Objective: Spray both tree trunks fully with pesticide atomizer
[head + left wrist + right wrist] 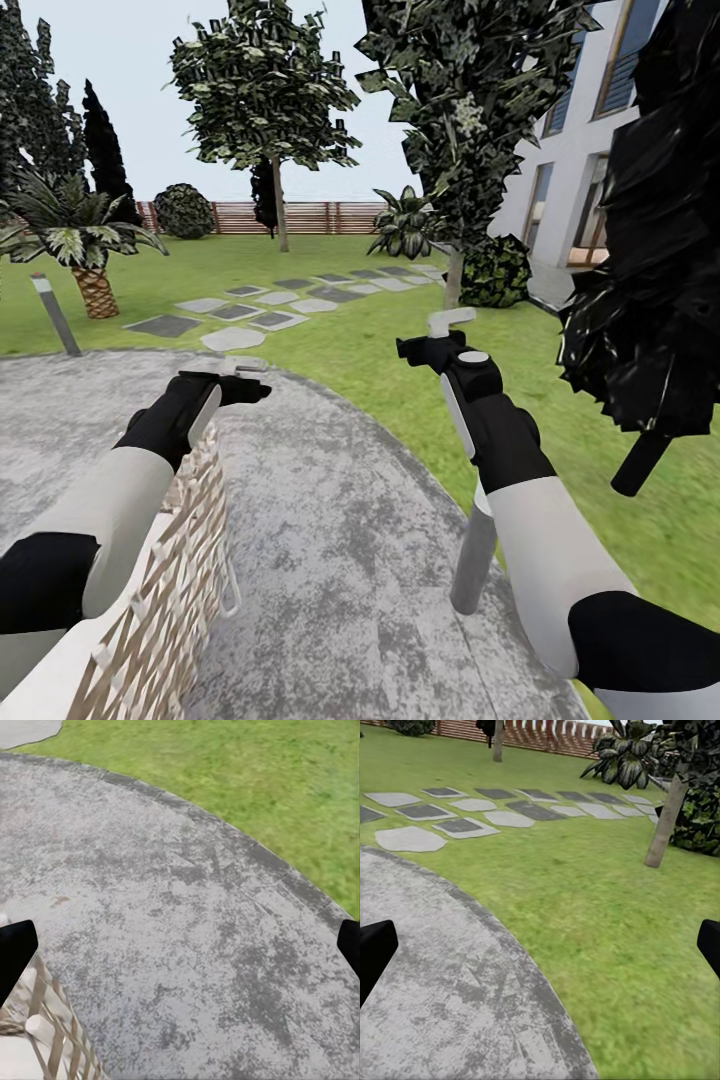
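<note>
Seen from the head camera, both arms reach forward over a round grey paved patio (330,560) bordered by the green lawn (380,350) of the garden. The left gripper (250,385) is at about 9 o'clock from the picture's middle, and its dark fingers (15,952) stand wide apart with only pavement between them. The right gripper (425,340) is at about 3 o'clock; its fingers (373,949) are also spread wide and hold nothing.

A woven wicker piece of furniture (160,600) stands at 8 o'clock, just beside the left forearm. A grey post (472,560) rises at 5 o'clock, next to the right forearm.

One tree (265,90) stands far off at 12 o'clock, its thin pale tree trunk (281,215) before the brown slat fence (300,217). A second tree (470,100) is nearer, at 1 o'clock, with its trunk (666,821) leaning beside a dark bush (497,270). Stepping stones (240,310) cross the lawn between them. A short palm (85,240) is at 10 o'clock, and a white house (590,150) at 2 o'clock.

No writing or label can be read.
</note>
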{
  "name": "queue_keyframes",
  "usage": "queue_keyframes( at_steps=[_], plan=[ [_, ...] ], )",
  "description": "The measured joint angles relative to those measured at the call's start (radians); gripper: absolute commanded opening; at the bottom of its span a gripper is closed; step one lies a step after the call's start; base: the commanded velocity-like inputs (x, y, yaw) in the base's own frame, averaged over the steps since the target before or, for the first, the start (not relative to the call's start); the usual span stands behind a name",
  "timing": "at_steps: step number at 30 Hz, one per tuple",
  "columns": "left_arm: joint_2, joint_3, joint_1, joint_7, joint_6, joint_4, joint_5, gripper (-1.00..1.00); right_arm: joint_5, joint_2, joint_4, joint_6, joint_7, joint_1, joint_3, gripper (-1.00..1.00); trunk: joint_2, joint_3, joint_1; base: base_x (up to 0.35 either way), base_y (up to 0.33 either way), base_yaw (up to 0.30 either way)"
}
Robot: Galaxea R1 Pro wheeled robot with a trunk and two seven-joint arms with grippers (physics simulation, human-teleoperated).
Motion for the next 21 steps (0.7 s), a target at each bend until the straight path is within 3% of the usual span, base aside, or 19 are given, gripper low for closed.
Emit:
queue_keyframes(
  at_steps=[6,21],
  plan=[
    [0.001,0.001,0.0,0.001,0.0,-0.001,-0.001,1.0,0.0,0.0,0.0,0.001,0.0,0.0,0.0,1.0,0.0,0.0,0.0,0.173,0.0,0.004],
    [0.0,0.005,0.0,0.003,-0.005,-0.001,-0.001,1.0,0.0,0.0,0.001,0.001,0.0,0.0,0.0,1.0,0.0,0.0,0.0,0.332,0.0,0.0]
  ],
)
